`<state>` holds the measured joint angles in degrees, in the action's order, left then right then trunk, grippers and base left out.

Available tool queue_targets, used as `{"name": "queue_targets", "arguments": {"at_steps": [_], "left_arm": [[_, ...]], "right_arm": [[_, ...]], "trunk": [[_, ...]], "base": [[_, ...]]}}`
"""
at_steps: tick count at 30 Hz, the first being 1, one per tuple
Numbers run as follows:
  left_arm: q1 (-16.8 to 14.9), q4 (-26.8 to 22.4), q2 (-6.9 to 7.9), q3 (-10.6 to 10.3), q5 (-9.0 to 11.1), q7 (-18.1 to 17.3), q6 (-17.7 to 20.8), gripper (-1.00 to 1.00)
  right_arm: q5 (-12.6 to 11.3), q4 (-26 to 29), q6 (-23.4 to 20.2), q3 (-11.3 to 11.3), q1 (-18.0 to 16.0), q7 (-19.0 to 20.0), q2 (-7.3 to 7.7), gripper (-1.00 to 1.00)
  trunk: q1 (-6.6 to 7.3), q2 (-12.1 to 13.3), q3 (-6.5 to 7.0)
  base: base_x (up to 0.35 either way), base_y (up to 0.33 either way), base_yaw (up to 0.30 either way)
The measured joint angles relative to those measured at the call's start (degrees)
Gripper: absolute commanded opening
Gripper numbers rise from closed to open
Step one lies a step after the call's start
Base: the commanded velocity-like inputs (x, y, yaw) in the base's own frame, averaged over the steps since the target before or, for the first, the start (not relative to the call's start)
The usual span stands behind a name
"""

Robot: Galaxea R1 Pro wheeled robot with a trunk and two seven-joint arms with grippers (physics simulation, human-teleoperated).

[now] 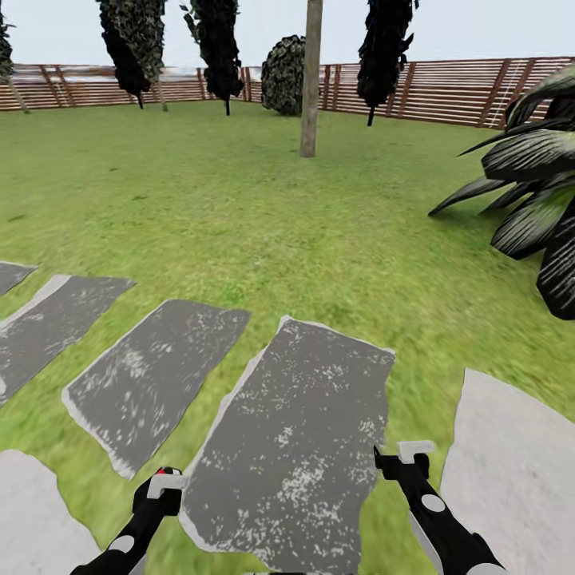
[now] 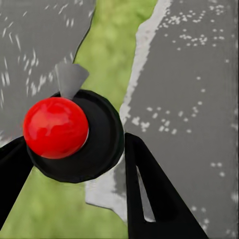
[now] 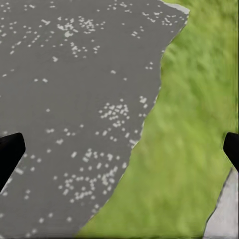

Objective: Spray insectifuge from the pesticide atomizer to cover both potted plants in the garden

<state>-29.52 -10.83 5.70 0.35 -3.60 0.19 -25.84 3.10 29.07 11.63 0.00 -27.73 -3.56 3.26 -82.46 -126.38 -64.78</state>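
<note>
View ahead: I'm looking over the lawn (image 1: 239,208) toward the fence (image 1: 447,92), with a bare trunk (image 1: 311,76), dark trees and a round bush (image 1: 283,73) along the back, and a big dark-leaved plant (image 1: 535,200) at the right edge.
Ground near me: grey stepping stones (image 1: 295,447) run across the grass just ahead of the arms; I judge I'm on the way, not at a work spot.
Left gripper (image 1: 164,487): low at the bottom of the head view, over the gap between two stones. In the left wrist view a round black object with a red ball on it (image 2: 56,127) sits between the black fingers (image 2: 154,199), so I read the gripper as clenched on it. I can't say from these views whether it is the atomizer; no green and white body shows.
Right gripper (image 1: 403,459): held low and forward over a stone's edge, carrying nothing. Its fingers (image 3: 10,154) sit at opposite edges of the wrist view, spread wide, released.
Potted plants: no small rosettes in grey pots in front of me.
Why the arms sit so: I judge both are tucked low to keep my view open while driving.
Next: I'd turn the base to find the two pots before any spraying.
</note>
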Motion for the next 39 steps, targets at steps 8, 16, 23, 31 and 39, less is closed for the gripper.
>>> {"name": "queue_targets", "arguments": {"at_steps": [8, 16, 23, 31, 39], "left_arm": [[0.00, 0.00, 0.04, 0.02, 0.02, 0.00, 0.00, -1.00], [0.00, 0.00, 0.09, 0.00, 0.02, 0.00, -0.14, -1.00], [0.00, 0.00, 0.08, 0.01, -0.02, 0.08, -0.09, -1.00], [0.00, 0.00, 0.05, -0.01, 0.00, 0.16, -0.09, -1.00], [0.00, 0.00, 0.06, -0.03, 0.00, 0.16, -0.09, -1.00]], "right_arm": [[0.00, 0.00, 0.00, 0.00, 0.00, 0.00, 0.00, 1.00], [0.00, 0.00, 0.00, 0.00, 0.00, 0.00, 0.00, 1.00], [0.00, 0.00, 0.00, 0.00, 0.00, 0.00, 0.00, 1.00], [0.00, 0.00, -0.01, 0.00, 0.00, 0.00, 0.00, 1.00], [0.00, 0.00, 0.00, 0.00, 0.00, -0.01, 0.00, 1.00]], "trunk": [[0.00, 0.00, 0.41], [0.00, 0.00, 0.73], [0.00, 0.00, 0.82], [0.00, 0.00, 0.82], [0.00, 0.00, 0.82]], "base": [[0.000, 0.000, -0.262], [0.000, 0.000, -0.278], [0.000, 0.000, -0.293], [0.000, 0.000, -0.298], [0.000, 0.000, -0.299]]}}
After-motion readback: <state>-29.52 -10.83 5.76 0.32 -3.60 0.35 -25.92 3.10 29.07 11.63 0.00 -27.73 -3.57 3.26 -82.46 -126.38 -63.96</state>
